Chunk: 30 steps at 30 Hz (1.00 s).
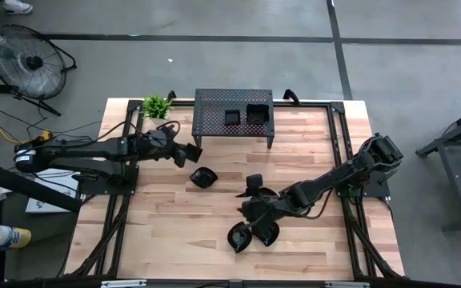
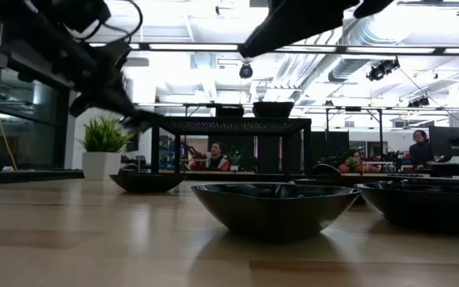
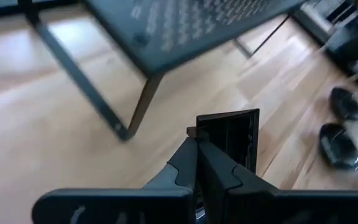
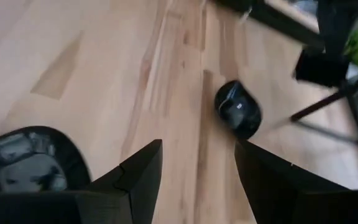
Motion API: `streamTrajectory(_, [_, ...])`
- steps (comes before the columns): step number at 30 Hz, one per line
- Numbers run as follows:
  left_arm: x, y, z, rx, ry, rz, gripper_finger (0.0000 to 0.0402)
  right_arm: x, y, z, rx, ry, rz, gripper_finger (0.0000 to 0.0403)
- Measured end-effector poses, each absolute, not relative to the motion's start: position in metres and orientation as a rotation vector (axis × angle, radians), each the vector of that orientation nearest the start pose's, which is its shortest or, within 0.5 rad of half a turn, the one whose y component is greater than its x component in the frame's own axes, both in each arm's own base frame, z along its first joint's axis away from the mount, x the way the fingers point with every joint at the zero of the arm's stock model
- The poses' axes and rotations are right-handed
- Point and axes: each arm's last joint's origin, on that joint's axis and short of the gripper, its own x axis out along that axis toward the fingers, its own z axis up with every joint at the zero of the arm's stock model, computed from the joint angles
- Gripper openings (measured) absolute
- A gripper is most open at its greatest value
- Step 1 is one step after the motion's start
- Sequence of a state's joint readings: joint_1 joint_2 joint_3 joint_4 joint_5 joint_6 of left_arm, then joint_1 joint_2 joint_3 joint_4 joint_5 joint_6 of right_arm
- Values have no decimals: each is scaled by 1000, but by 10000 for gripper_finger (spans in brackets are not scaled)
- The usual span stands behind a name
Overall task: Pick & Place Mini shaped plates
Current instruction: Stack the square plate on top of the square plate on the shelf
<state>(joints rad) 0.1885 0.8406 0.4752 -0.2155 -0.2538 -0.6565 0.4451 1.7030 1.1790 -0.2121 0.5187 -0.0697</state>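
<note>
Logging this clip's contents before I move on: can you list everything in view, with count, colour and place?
Perforated stand: one, black, table's far middle.
Square plates on stand: two, black.
Square plate: one, black, in left pincer.
Loose plates on table: about four, black, centre to near right.
Potted plant: one, green, far left of the stand.
Floor fan: one, dark, beyond the table.
Left pincer: shut on the square plate, near the stand.
Right pincer: open, over the table.
</note>
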Motion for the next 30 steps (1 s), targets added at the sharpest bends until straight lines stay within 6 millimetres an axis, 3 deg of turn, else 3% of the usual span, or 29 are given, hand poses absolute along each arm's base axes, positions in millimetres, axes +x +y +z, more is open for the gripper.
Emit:
streamTrajectory(9, [177,31,226,-535,283,666,1,342,152,214,-695,656,-236,197])
streamTrajectory(16, [182,23,231,-522,181,708,1,362,161,195,-847,580,-233,197])
streamTrajectory(21, [191,17,231,-510,125,731,1,377,164,190,-983,506,-333,197])
streamTrajectory(30, [217,3,227,-511,6,710,1,392,138,191,-1027,516,-475,197])
